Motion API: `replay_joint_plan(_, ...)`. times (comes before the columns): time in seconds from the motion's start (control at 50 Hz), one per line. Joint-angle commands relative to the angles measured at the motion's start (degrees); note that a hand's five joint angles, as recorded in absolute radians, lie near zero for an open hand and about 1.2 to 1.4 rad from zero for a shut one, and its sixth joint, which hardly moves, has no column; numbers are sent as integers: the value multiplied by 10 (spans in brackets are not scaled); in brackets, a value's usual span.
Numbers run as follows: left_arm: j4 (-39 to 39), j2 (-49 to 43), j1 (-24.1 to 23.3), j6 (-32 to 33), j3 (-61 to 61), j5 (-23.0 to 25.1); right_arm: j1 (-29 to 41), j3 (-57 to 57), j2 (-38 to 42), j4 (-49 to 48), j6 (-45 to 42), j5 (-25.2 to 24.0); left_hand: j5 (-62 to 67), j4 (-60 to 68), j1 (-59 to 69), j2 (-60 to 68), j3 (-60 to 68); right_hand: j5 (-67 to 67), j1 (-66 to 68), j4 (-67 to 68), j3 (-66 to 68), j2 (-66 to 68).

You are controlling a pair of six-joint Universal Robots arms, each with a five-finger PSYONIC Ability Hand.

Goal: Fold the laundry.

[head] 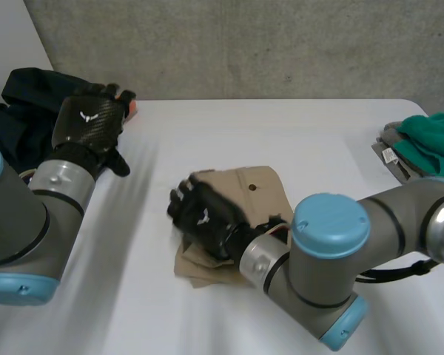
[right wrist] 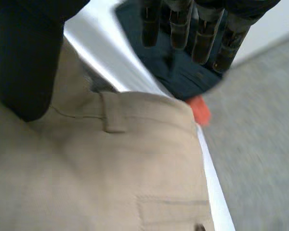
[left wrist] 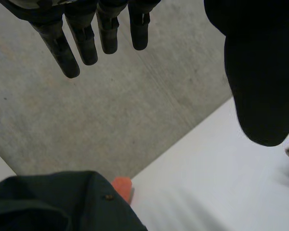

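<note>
- The right arm (head: 333, 259) is reaching in across the near side of the white table (head: 296, 126), its blue-capped elbow sitting closest to the camera
- The right hand (head: 206, 218) is lying palm-down over the khaki garment (head: 263, 185) at the middle of the table. In the right wrist view its fingers (right wrist: 204, 33) are stretching out straight past the cloth's edge with the thumb held apart, gripping nothing. Whether the palm is touching the cloth cannot be told
- The khaki garment is lying folded into a compact stack, with a belt loop (right wrist: 113, 115) showing beneath the palm and a small button (head: 253, 186) showing on its far half
- The left hand (head: 89, 122) is hanging raised over the far left part of the table, its fingers (left wrist: 84, 43) pointing out straight and loose with the thumb wide, holding nothing
- A dark green garment (head: 18, 89) is lying heaped at the far left edge, just beyond the left hand, with a small orange object (head: 133, 111) peeking out beside it
- At the far right edge a teal cloth (head: 433, 140) is resting on a grey cloth (head: 388, 144), well apart from the khaki garment
</note>
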Motion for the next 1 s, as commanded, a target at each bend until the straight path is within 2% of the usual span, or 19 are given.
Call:
replay_joint_plan(0.02,2,-23,-35,-43,70,-3,-56,63,-163,0,343,41,-26,-16,-15,-14,-19,-45,-15,-34,-27,-32)
replay_joint_plan(0.04,2,-31,-43,-51,78,-4,-79,75,-192,4,410,46,-26,-16,-15,-14,-19,-45,-15,-34,-27,-32)
replay_joint_plan(0.06,-2,-47,-60,-66,99,-4,-93,79,-203,8,438,49,-26,-16,-15,-14,-19,-45,-15,-34,-27,-32)
replay_joint_plan(0.12,-6,-70,-90,-92,127,-2,-153,92,-237,45,479,50,-26,-16,-15,-14,-19,-45,-15,-34,-27,-32)
replay_joint_plan(0.2,-30,-129,-151,-122,158,2,-196,80,-223,119,471,52,-21,-11,-10,-9,-14,-45,-15,-34,-27,-32)
replay_joint_plan(0.36,-54,-245,-210,-120,189,-13,-198,-7,-104,203,439,80,-4,6,7,8,3,-45,-15,-34,-27,-32)
replay_joint_plan(0.48,-70,-281,-213,-88,200,-68,-191,-58,-50,223,395,84,9,19,20,22,17,-45,-15,-34,-27,-32)
replay_joint_plan(0.58,-86,-288,-197,14,194,-105,-147,-81,-21,220,368,86,9,19,20,22,17,-45,-15,-34,-27,-32)
replay_joint_plan(0.66,-91,-292,-181,64,176,-107,-128,-103,17,224,349,86,4,14,15,17,12,-45,-15,-34,-27,-32)
replay_joint_plan(0.76,-93,-295,-178,65,166,-105,-126,-124,61,225,318,101,-4,6,7,8,3,-45,-15,-34,-27,-32)
replay_joint_plan(0.84,-93,-296,-178,55,166,-101,-125,-134,82,225,278,134,-9,1,2,3,-2,-45,-15,-34,-27,-32)
replay_joint_plan(0.94,-93,-294,-176,48,169,-85,-120,-137,78,225,241,150,-6,4,5,6,2,-45,-15,-34,-27,-32)
replay_joint_plan(1.0,-93,-285,-176,47,171,-60,-120,-134,49,225,244,152,1,11,12,13,8,-45,-15,-34,-27,-32)
